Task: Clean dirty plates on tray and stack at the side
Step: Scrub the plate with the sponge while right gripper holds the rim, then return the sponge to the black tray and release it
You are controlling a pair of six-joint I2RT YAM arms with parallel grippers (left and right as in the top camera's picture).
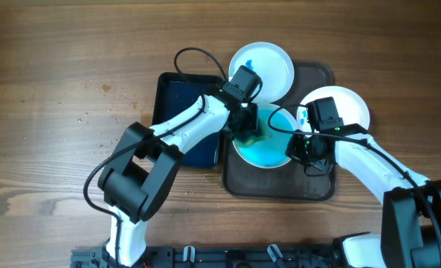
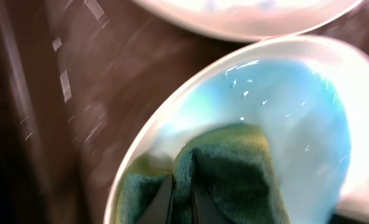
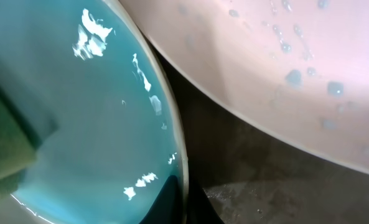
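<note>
Plates on tray (image 1: 279, 187) were counted: one blue plate (image 1: 276, 152), two white plates (image 1: 272, 63) (image 1: 350, 104). Sponge (image 2: 234, 168) was clamped by left gripper (image 2: 181, 194), blue plate by right gripper (image 3: 184, 202).

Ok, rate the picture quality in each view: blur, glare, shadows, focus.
Overhead: sharp and evenly lit, with soft shadows beneath the arms. Left wrist: smeared throughout, with streaky highlights on the tray and a soft-looking sponge. Right wrist: white glare patches on the blue plate, and the droplet-covered white plate is out of focus.
</note>
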